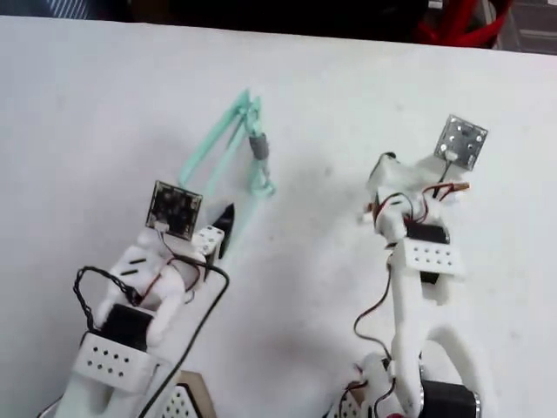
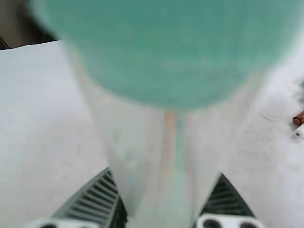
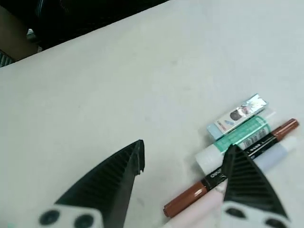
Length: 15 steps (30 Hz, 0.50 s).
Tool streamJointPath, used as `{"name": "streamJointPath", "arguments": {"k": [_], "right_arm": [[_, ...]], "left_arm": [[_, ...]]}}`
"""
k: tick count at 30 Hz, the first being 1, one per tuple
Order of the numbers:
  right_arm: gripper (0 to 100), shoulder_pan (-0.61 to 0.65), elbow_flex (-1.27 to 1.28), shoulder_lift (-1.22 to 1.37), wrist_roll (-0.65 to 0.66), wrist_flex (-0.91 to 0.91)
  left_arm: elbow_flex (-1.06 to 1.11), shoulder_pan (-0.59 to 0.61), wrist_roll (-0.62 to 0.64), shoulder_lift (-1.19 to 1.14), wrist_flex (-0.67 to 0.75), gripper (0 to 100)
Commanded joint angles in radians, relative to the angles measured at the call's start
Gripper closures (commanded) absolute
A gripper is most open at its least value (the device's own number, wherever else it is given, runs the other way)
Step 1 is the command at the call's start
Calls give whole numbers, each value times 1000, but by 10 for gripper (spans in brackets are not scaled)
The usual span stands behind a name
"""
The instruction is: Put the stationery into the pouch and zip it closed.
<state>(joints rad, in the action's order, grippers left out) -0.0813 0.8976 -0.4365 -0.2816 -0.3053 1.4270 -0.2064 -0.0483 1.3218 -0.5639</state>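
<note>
The pouch (image 1: 228,146) is clear plastic with teal edges and a grey zip pull, raised off the white table at the left centre. My left gripper (image 1: 224,222) holds its near corner; in the left wrist view the clear pouch (image 2: 161,142) runs between the two fingers of the gripper (image 2: 164,173), its teal edge close to the camera. My right gripper (image 3: 186,147) is open, low over the stationery: an eraser (image 3: 237,116), a glue stick (image 3: 232,138), a brown pen (image 3: 190,197) and a pale pen (image 3: 273,156). One finger (image 3: 244,175) covers part of the pens. In the high view the right gripper (image 1: 383,187) hides them.
The white table (image 1: 104,104) spreads wide at the left and the back. Dark floor and red frame parts (image 1: 461,22) lie past the far edge. A brown pen tip (image 2: 298,118) shows at the edge of the left wrist view.
</note>
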Motion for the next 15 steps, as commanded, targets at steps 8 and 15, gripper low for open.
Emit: {"name": "streamJointPath", "arguments": {"k": [8, 15], "right_arm": [[744, -51, -924, 564, 2, -694], [744, -147, -1441, 963, -132, -863]], "left_arm": [[-34, 4, 11, 13, -3, 835], [-26, 4, 11, 13, 3, 835]]}}
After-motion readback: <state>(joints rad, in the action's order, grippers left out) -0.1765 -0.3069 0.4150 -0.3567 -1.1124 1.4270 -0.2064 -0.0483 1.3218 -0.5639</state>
